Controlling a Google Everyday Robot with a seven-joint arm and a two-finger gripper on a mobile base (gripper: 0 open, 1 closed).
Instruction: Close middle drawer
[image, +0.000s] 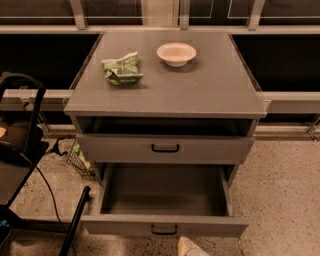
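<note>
The grey cabinet (165, 90) stands in the middle of the camera view. Its middle drawer (165, 197) is pulled far out towards me, and its inside shows empty. Its flat front (120, 225) carries a small black bar handle (164, 230). The top drawer (125, 149) above it has a black handle (165, 148) and a dark gap under the cabinet top. The lowest drawer is hidden beneath the open one. Only a pale tip of my gripper (187, 248) shows at the bottom edge, just in front of the middle drawer's front and right of its handle.
A green crumpled bag (122, 68) and a white bowl (176, 53) sit on the cabinet top. A black frame with cables (25, 145) stands at the left, and a black bar (75, 222) leans by the drawer's left corner. The floor (280, 200) is speckled.
</note>
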